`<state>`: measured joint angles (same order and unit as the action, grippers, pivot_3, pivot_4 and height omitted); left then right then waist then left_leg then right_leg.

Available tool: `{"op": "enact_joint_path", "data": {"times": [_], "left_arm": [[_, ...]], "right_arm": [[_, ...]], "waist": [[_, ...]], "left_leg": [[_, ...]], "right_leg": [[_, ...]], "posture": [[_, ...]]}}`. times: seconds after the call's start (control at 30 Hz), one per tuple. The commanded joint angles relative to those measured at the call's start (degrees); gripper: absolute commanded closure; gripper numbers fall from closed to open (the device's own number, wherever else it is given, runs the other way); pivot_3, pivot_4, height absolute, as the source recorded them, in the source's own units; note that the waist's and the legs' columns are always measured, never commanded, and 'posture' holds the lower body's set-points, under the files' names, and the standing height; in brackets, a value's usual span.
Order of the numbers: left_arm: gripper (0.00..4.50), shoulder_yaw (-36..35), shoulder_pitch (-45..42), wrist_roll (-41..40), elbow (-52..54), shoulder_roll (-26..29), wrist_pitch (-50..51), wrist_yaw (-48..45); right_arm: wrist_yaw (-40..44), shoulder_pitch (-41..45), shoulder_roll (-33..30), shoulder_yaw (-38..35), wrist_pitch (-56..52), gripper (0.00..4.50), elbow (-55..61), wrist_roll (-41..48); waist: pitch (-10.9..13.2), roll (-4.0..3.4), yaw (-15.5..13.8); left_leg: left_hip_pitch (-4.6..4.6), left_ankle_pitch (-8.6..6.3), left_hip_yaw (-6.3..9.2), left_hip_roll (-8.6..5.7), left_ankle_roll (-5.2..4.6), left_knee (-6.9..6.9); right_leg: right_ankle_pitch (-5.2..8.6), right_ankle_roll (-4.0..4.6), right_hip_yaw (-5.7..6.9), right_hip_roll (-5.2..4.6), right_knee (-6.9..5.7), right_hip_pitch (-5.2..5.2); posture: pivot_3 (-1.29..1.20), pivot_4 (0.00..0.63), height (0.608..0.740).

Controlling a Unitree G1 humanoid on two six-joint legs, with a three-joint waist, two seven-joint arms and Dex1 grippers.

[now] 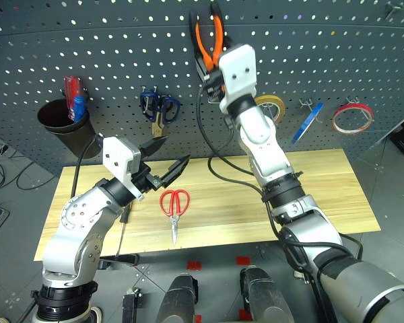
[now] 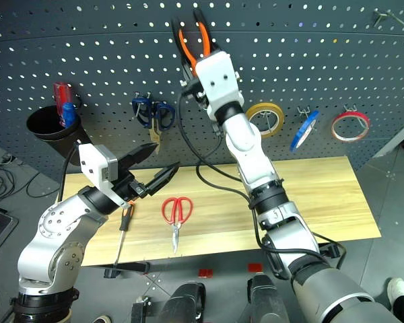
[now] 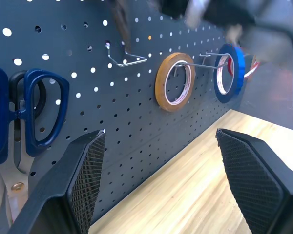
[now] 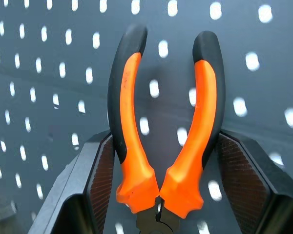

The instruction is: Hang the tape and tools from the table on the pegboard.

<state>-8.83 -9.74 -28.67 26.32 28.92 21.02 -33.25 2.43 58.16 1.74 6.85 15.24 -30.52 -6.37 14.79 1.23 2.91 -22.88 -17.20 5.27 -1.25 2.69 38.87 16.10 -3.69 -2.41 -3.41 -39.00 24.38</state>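
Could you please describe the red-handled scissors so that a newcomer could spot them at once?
Start at the wooden table below the pegboard. The red-handled scissors lie flat left of its middle, blades toward the near edge. The blue-handled scissors hang on the board instead.

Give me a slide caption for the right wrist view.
Right gripper holding orange-and-black-handled long-nose pliers, handles up, before the dark grey perforated pegboard.
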Motion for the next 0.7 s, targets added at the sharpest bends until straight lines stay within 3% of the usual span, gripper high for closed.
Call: {"op": "enact_joint_path", "data": {"times": [0.03,0.17,0.37,0.53,0.7], "left_arm": [[0.70,0.5,-0.7,0.4,0.6,-0.4,-1.0,0.1],[0.70,1.0,-1.2,2.4,-0.5,-1.0,-2.5,1.0],[0.70,0.8,-1.9,5.7,-3.8,-1.8,-4.1,3.1],[0.70,2.5,-1.4,8.3,-6.0,-1.8,-3.2,3.8],[0.53,4.1,-0.9,8.2,-6.8,-3.2,1.4,5.6]], "right_arm": [[-0.4,-1.9,0.7,1.3,2.4,1.67,2.8,-1.5],[-0.8,-4.5,1.3,1.2,0.4,1.67,3.8,-1.7],[2.8,-6.9,3.5,-1.6,-14.0,1.67,7.6,5.0],[6.7,-9.1,2.4,-2.6,-31.3,0.03,13.8,8.8],[12.6,-15.5,-2.2,-0.8,-48.4,0.01,28.1,12.2]], "waist": [[0.0,-0.01,0.1],[0.0,-0.01,0.1],[0.0,-0.01,0.0],[0.0,-0.01,-0.1],[0.0,-0.01,-0.3]], "left_leg": [[0.00,0.00,-0.02,0.00,0.00,0.00],[0.00,0.01,-0.04,0.00,0.02,0.00],[0.01,0.01,-0.01,0.04,0.02,0.00],[0.02,0.01,0.04,0.01,0.02,0.00],[-0.05,0.01,0.06,0.00,0.01,0.01]], "right_leg": [[0.00,0.00,0.00,0.00,0.00,0.01],[0.00,0.00,-0.02,0.04,-0.01,0.02],[0.00,0.00,-0.01,0.05,0.00,0.01],[0.00,0.00,0.00,0.03,0.00,-0.03],[0.00,0.00,0.00,0.01,0.02,-0.01]], "posture": [[0.09,0.255,0.740],[0.09,0.255,0.740],[0.08,0.254,0.740],[0.08,0.254,0.740],[0.07,0.253,0.740]]}}
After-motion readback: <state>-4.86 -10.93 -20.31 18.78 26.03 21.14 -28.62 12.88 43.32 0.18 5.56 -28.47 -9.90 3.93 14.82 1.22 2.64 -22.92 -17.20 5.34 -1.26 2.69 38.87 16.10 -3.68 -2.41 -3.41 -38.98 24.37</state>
